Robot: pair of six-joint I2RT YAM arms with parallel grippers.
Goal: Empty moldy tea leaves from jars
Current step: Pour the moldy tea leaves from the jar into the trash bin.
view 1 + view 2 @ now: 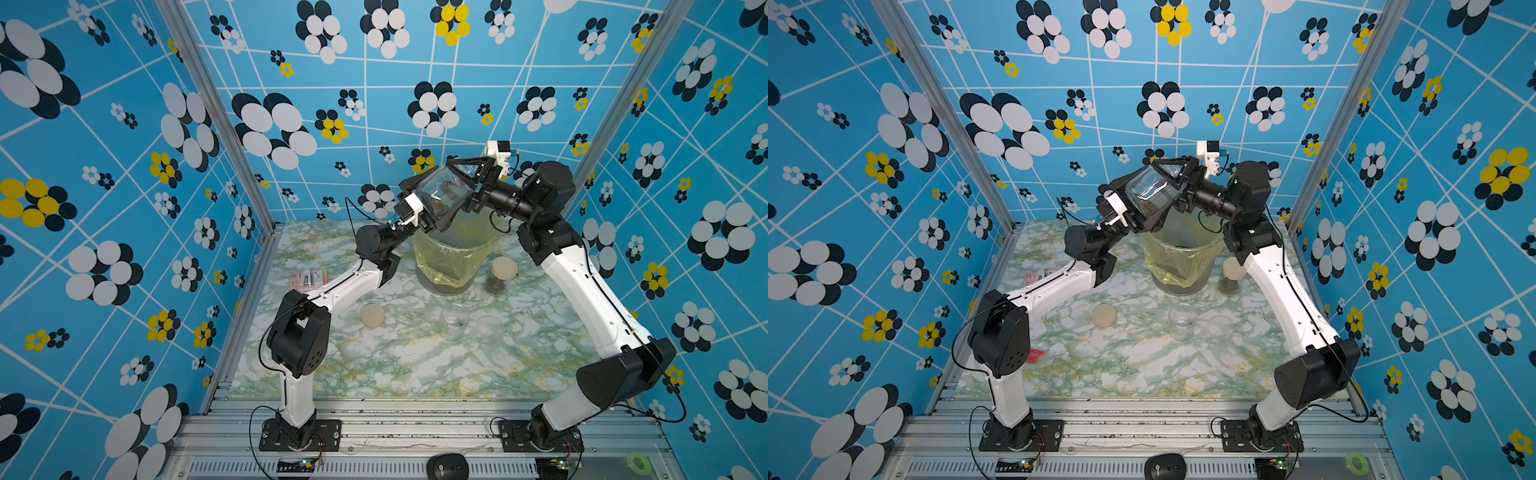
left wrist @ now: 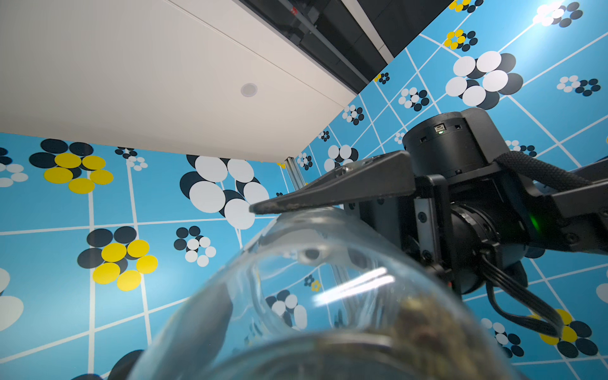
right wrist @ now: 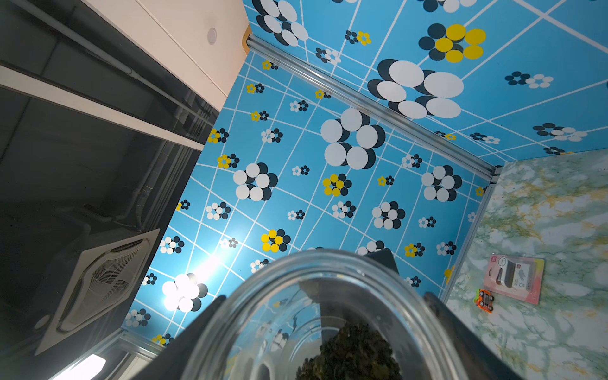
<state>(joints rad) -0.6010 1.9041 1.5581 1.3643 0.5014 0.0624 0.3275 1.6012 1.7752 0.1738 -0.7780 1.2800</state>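
You have the held jar in the air above the bin, which is lined with a yellow bag and stands at 12 o'clock on the tabletop in both top views. The jar is tilted, and the tea leaves sit as a dark crumbly heap in its lower end, the end toward your left arm. Your right tool is clamped across the jar from the 3 o'clock side. The right wrist view shows a dark finger against each side of the glass. Your left tool reaches in from 9 o'clock with a finger above and a finger below the jar, but I cannot tell whether it is gripping the glass or only bracketing it. The lidded jar, with dark leaves inside and a beige cap, stands upright just beside the bin at its 3 o'clock. At the bin's 6 o'clock, the empty jar stands open. The translucent lid lies flat just beside that jar at its 3 o'clock, and the loose beige lid lies well apart at its 9 o'clock. A pink packet lies at the bin's 9 o'clock near the tabletop's edge, partly behind your left arm, and in the right wrist view a small orange toy car lies just beside it.
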